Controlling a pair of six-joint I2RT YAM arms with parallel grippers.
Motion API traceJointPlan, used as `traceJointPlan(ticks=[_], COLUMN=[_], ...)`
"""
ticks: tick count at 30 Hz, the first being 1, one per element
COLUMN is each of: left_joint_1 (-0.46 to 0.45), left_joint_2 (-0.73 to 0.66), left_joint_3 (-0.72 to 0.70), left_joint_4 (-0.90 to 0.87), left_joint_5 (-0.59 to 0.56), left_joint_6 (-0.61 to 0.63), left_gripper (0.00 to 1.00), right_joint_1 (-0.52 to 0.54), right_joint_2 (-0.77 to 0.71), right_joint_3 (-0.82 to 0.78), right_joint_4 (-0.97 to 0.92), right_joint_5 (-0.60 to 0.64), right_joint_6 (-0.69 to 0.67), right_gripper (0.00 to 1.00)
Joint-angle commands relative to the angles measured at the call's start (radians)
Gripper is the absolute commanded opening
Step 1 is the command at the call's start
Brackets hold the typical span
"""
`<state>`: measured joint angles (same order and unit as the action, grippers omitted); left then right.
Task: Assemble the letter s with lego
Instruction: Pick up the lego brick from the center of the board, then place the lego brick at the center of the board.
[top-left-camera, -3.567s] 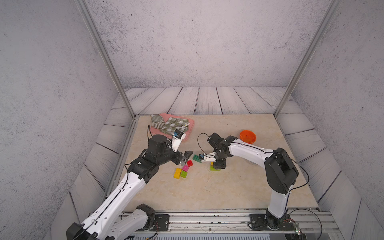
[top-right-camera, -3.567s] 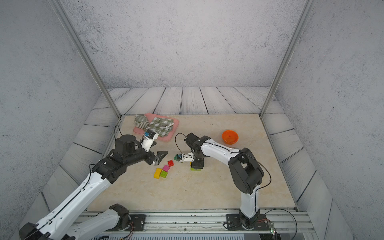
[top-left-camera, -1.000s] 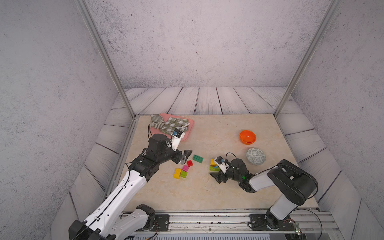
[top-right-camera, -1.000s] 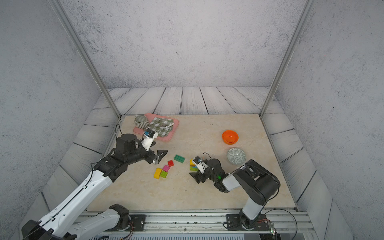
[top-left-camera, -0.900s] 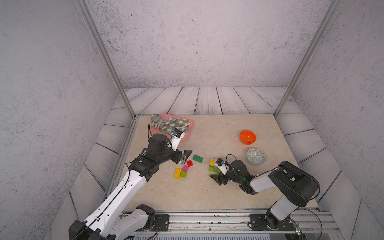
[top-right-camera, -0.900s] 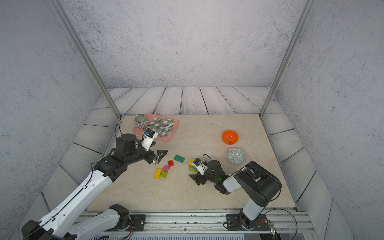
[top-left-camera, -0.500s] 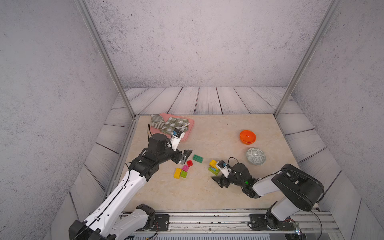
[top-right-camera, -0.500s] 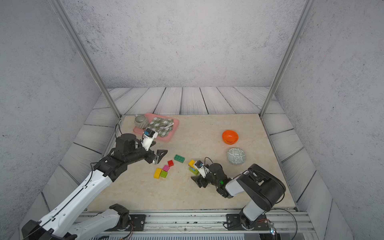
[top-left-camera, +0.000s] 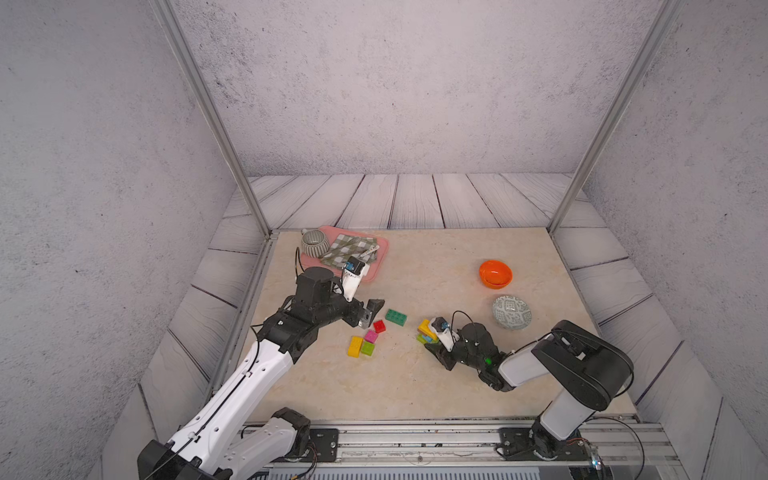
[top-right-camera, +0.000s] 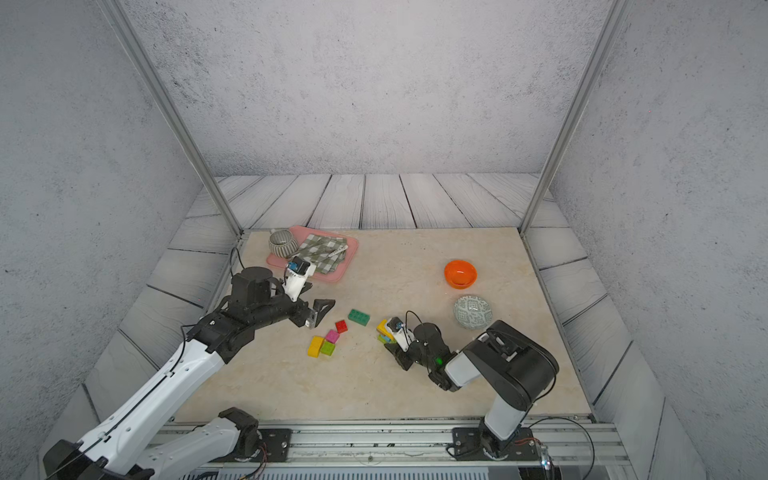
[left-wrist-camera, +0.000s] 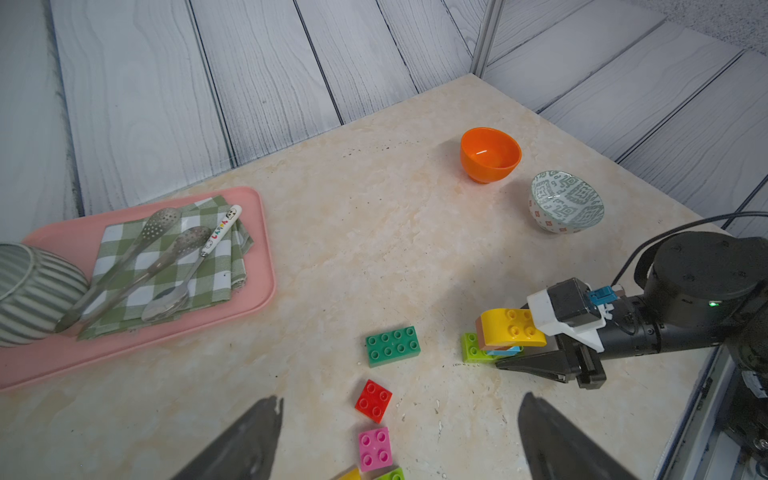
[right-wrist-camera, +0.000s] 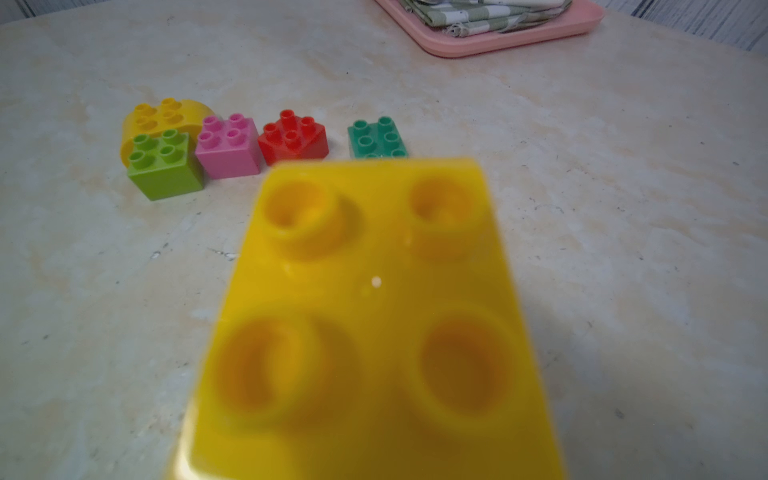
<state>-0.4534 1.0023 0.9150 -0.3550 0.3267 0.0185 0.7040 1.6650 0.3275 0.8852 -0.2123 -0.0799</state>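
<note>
Bricks by the right pincer
The right pincer (left-wrist-camera: 511, 359) is closing on the tilted stack of yellow, brown, blue and lime plastic bricks (left-wrist-camera: 509, 328) mid-counter (left-wrist-camera: 374, 208); one finger is hiding behind it, so which brick it is closing on is unclear. The left pincer (left-wrist-camera: 401, 399) is hanging wide apart and empty near the red square brick (left-wrist-camera: 373, 401) and the dark green oblong brick (left-wrist-camera: 392, 345). The white-handled spoon (left-wrist-camera: 220, 230) on the pink tray (left-wrist-camera: 259, 270) is showing coloured letters too small to read.

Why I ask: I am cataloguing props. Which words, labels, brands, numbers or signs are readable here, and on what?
White-handled metal spoon on the green checked cloth in the pink plastic tray: coloured capital letters along the handle, too small to read surely.
Studded plastic lego bricks, orange plastic bowl, patterned ceramic bowl: no readable text.
</note>
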Motion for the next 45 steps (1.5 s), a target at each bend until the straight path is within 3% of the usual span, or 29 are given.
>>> traceJointPlan(ticks=[1,9,13,16,27,33,41,45], left_joint_1=[0.012,0.013,0.014,0.015,0.015,0.015,0.016,0.016], left_joint_2=[0.0,-0.004,-0.008,-0.012,-0.033,-0.036,-0.037,-0.042], left_joint_3=[-0.005,-0.005,-0.005,-0.005,-0.008,-0.008,-0.009,-0.01], left_joint_4=[0.014,0.013,0.013,0.014,0.023,0.025,0.027,0.026], left_joint_5=[0.011,0.012,0.011,0.012,0.011,0.012,0.015,0.014], left_joint_6=[-0.002,-0.002,-0.002,-0.003,-0.005,-0.006,-0.008,-0.007], left_gripper=[0.95,0.95,0.95,0.94,0.95,0.95,0.95,0.95], right_joint_1=[0.003,0.0,-0.033,-0.064,-0.133,-0.231,-0.277,-0.307], right_joint_2=[-0.038,-0.257,-0.377,-0.388,-0.271,-0.158,0.034,0.178], right_joint_3=[0.007,0.055,0.146,0.222,0.426,0.522,0.716,0.86], right_joint_4=[-0.031,-0.322,-0.577,-0.695,-1.031,-1.137,-1.285,-1.463], right_joint_5=[-0.028,-0.122,-0.31,-0.45,-0.808,-0.958,-0.999,-0.994], right_joint_6=[-0.014,-0.027,0.006,0.096,0.25,0.302,0.285,0.177], right_gripper=[0.39,0.25,0.21,0.22,0.24,0.21,0.25,0.24])
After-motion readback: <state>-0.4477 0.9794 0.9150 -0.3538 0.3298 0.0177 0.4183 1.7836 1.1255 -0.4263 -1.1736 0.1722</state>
